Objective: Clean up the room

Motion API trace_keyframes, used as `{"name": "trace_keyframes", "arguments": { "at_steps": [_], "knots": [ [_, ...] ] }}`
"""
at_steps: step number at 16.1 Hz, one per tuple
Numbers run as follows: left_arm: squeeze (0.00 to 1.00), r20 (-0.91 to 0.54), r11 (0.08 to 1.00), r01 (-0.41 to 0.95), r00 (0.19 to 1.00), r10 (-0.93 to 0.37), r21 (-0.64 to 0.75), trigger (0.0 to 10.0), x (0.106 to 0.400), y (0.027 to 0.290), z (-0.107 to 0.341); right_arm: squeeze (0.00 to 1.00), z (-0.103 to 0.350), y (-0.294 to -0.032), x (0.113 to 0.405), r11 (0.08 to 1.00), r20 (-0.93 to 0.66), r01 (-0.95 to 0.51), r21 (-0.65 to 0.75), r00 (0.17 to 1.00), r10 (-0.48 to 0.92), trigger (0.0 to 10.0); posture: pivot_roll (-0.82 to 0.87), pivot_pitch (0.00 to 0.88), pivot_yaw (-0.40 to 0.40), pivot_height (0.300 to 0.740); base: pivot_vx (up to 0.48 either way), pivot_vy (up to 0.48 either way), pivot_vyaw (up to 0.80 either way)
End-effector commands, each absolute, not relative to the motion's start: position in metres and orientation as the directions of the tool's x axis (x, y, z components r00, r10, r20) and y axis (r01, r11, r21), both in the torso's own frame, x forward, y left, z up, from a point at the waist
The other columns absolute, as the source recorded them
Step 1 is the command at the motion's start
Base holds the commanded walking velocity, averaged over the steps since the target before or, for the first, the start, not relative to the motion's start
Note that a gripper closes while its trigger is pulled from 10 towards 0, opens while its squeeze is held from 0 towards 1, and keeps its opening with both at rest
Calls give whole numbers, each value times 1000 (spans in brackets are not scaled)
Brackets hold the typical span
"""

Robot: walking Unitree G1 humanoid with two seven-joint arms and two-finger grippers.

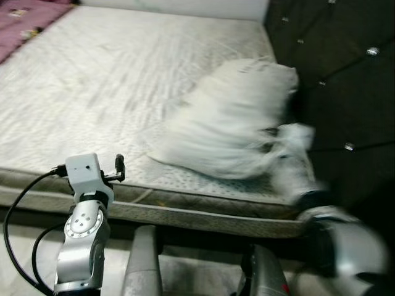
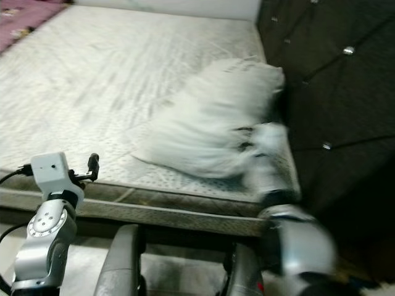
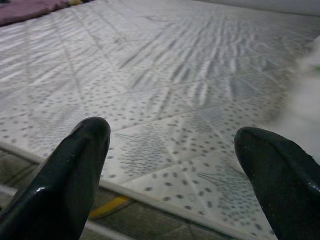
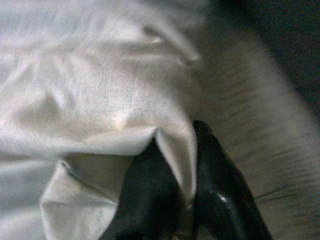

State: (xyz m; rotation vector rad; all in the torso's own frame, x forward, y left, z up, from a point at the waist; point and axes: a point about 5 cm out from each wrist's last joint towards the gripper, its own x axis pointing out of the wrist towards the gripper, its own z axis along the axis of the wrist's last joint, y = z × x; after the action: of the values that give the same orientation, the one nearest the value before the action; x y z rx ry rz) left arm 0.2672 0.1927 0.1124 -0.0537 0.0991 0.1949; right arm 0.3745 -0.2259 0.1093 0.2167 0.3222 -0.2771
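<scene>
A white pillow [image 1: 228, 120] lies blurred on the right side of the bare mattress [image 1: 111, 80], close to the dark tufted headboard [image 1: 345, 80]. My right gripper [image 4: 187, 165] is shut on a fold of the pillow's fabric [image 4: 100, 90] at its near corner, and the right arm [image 1: 296, 166] reaches up from the lower right. My left gripper [image 3: 172, 150] is open, held low at the mattress's near edge with nothing between its fingers [image 3: 75, 165]. The left arm [image 1: 83, 228] stands in front of the bed.
A purple blanket [image 1: 24, 18] lies at the far left corner of the bed. The headboard runs along the right side. The bed's grey side edge [image 1: 185, 213] crosses in front of me, with pale floor [image 1: 24, 246] below.
</scene>
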Motion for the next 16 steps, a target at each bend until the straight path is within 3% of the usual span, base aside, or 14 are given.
{"name": "trace_keyframes", "arguments": {
  "at_steps": [1, 2, 4, 7, 11, 13, 16],
  "knots": [
    [0, -95, 980, -196, 977, 191, -42, 10000, 272, 191, 114, 0, 146, -271, 376, 894, -208, 423, 149, 897, -390, 0, 117, 0, -22, 571, 0, 0, 0],
    [0, -93, 979, -197, 977, 192, -45, 10000, 273, 191, 115, 0, 149, -280, 374, 884, -200, 447, 138, 887, -417, 0, 117, 0, -22, 571, 0, 0, 0],
    [0, -101, 984, -172, 981, 168, -35, 10000, 279, 190, 111, 0, 183, -339, 357, 821, -83, 566, 70, 824, -561, 0, 82, 0, -2, 571, 0, 0, 0],
    [0, -88, 986, -162, 983, 158, -36, 10000, 281, 187, 113, 0, 191, -358, 347, 802, -32, 597, 16, 802, -596, 0, 70, 0, -1, 571, 0, 0, 0],
    [0, -98, 987, -159, 983, 155, -33, 10000, 278, 188, 109, 0, 109, -314, 319, 877, -147, 476, -74, 864, -481, 0, 73, 0, 2, 571, 0, 0, 0],
    [0, -101, 987, -160, 982, 157, -24, 10000, 277, 192, 109, 0, 84, -284, 299, 907, -190, 416, -64, 887, -420, 0, 73, 0, 6, 571, 0, 0, 0],
    [0, -107, 988, -151, 983, 148, -16, 10000, 278, 191, 108, 0, 69, -261, 291, 928, -221, 370, -36, 903, -369, 0, 63, 0, 10, 571, 0, 0, 0]
  ]
}}
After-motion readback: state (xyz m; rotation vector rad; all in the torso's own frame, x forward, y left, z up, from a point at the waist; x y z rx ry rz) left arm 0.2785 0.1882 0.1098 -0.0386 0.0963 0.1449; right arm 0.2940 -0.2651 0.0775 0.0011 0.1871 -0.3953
